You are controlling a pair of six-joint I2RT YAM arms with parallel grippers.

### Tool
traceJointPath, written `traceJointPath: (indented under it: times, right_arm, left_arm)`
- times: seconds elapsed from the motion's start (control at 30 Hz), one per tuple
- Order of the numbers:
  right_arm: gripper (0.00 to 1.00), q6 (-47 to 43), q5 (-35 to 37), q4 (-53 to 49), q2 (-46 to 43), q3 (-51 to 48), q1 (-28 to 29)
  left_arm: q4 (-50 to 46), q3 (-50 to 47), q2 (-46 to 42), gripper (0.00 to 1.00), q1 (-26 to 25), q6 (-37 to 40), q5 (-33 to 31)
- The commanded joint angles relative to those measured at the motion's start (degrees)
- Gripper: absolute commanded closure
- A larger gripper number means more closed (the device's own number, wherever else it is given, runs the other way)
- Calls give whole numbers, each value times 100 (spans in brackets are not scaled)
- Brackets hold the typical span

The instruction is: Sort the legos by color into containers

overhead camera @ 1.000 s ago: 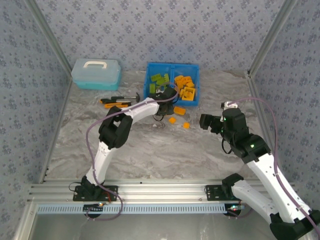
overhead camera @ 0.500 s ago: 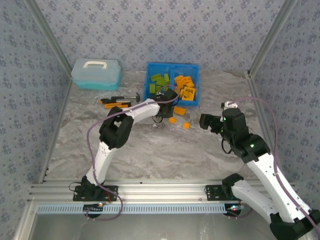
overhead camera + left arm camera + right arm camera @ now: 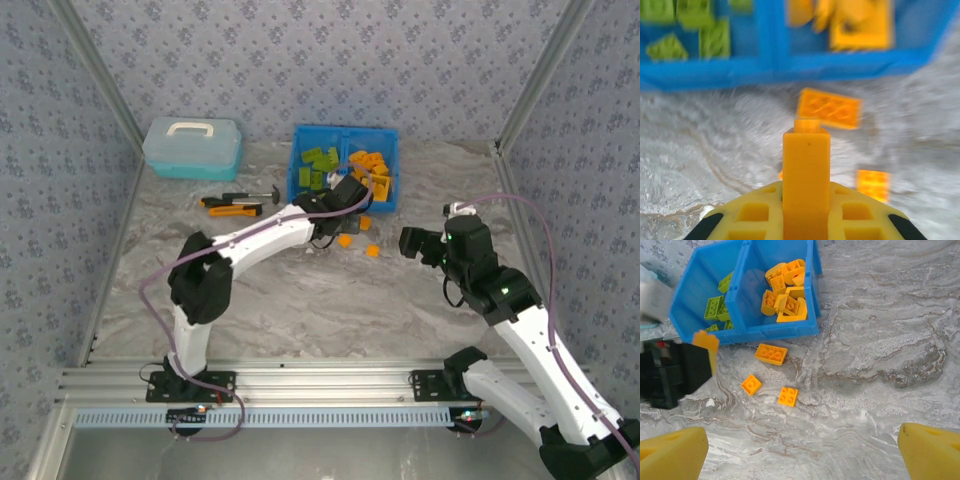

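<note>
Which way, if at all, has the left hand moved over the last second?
Yes. The left hand, shut on an orange brick, has shifted right and away from the arm bases, closer to the blue bin and its compartment of orange pieces.

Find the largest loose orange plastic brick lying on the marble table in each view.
Top external: orange brick just below the right compartment of the bright blue plastic bin.
Left wrist: brick at centre, before the bin's front wall.
Right wrist: brick left of centre, under the bin.
Shared landmark: that bin.
</note>
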Motion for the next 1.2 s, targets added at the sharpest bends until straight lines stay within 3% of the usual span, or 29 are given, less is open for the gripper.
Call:
traceJointPath:
  times: [0.0, 0.23, 0.4, 0.63, 0.8, 1.0, 1.1, 1.17]
  right_arm:
    - [0, 115, -1, -116, -96, 190, -34]
    - [0, 213, -36, -275, -250, 144, -12]
    - [0, 213, -54, -502, -431, 118, 1]
    - [0, 265, -131, -521, -498, 2, 0]
    - [0, 277, -212, -322, -403, -47, 0]
    - [0, 191, -365, -188, -31, -44, 0]
    - [0, 128, -596, -70, 350, -91, 3]
    - [0, 97, -831, 60, 734, -96, 24]
  left_arm:
    - [506, 610, 53, 89, -24, 606, -449]
    - [601, 3188, 1981, 87, 75, 1947, -1214]
    - [574, 4414, 2998, 84, 300, 2000, -1092]
    - [402, 5073, 3607, 71, 549, 1981, -565]
    - [191, 5125, 3346, 50, 548, 1890, -441]
    - [-284, 5039, 2483, 43, 541, 1821, 177]
    - [-351, 4304, 1599, 43, 542, 1790, 385]
    - [6, 3196, 756, 42, 546, 1855, 553]
